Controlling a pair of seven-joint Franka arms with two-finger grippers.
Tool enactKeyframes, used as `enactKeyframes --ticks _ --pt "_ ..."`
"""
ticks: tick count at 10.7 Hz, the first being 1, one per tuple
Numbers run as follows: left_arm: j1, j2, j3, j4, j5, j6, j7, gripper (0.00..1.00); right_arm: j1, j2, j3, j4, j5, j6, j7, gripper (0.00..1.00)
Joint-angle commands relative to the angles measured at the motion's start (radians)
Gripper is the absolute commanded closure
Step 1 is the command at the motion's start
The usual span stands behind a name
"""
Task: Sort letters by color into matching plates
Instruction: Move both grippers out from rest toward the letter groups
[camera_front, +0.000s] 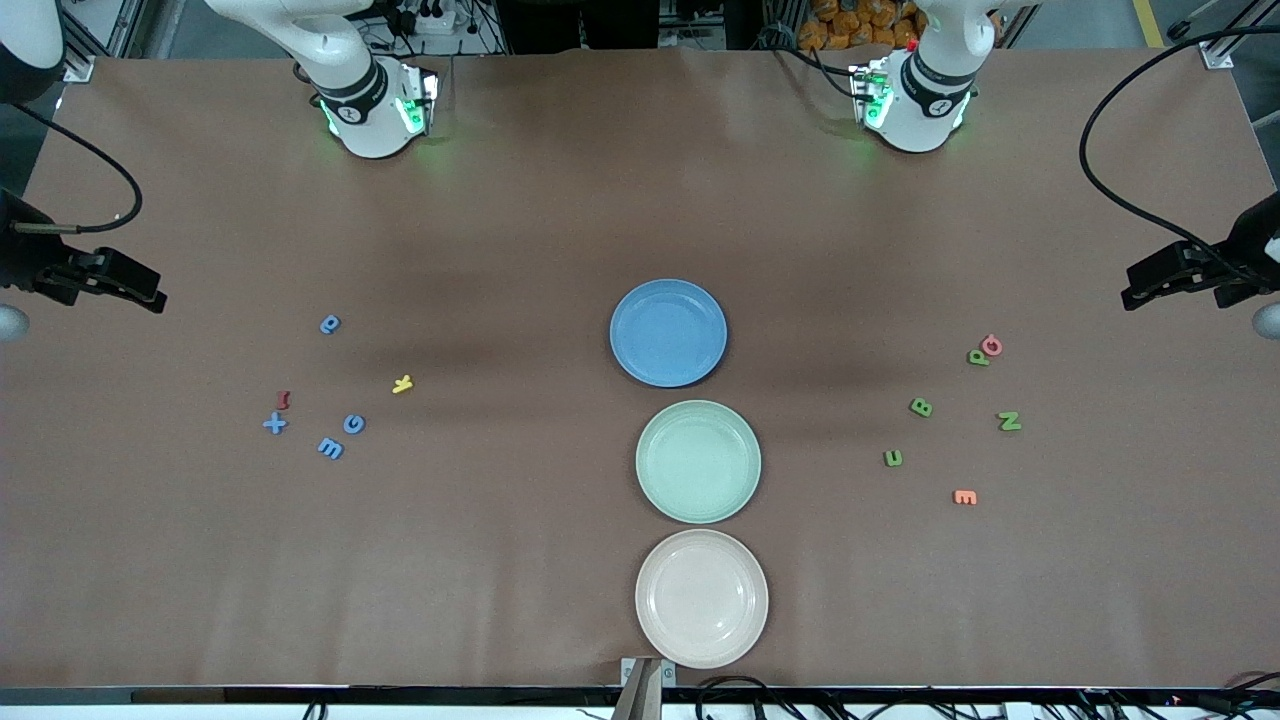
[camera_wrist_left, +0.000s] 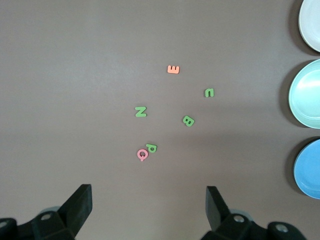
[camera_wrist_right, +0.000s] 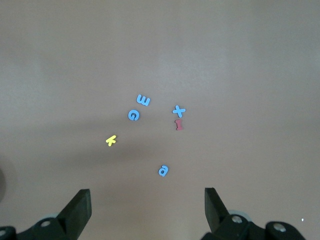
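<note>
We're looking at a brown paper-covered desk (camera_front: 560, 220) with three round matte plastic plates in a row mid-desk: the blue plate (camera_front: 668, 333), then the pale mint green plate (camera_front: 698, 461), then the pinkish beige plate (camera_front: 701, 598) nearest the front camera. Both arms wait. The left gripper (camera_wrist_left: 148, 205) hangs with fingers wide apart and empty at its end of the desk, above the small chunky green letters (camera_wrist_left: 141, 111), a pink letter (camera_wrist_left: 142, 154) touching a green one, and an orange letter E (camera_wrist_left: 173, 69). The right gripper (camera_wrist_right: 147, 207) is likewise spread, holding nothing, over blue letters (camera_wrist_right: 133, 115), a yellow letter (camera_wrist_right: 111, 140) and a red piece (camera_wrist_right: 179, 124).
</note>
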Motion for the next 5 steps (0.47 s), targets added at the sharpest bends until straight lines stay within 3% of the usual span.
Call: enactKeyframes --ticks 1,5 --pt "-0.001 -0.01 0.002 -0.01 0.012 0.002 0.003 0.0 -0.009 -0.005 0.011 -0.005 -0.012 0.006 0.011 0.0" --pt "0.002 0.045 0.007 -0.011 0.013 0.028 0.006 0.0 -0.011 -0.005 0.011 -0.005 -0.012 0.006 0.011 0.0"
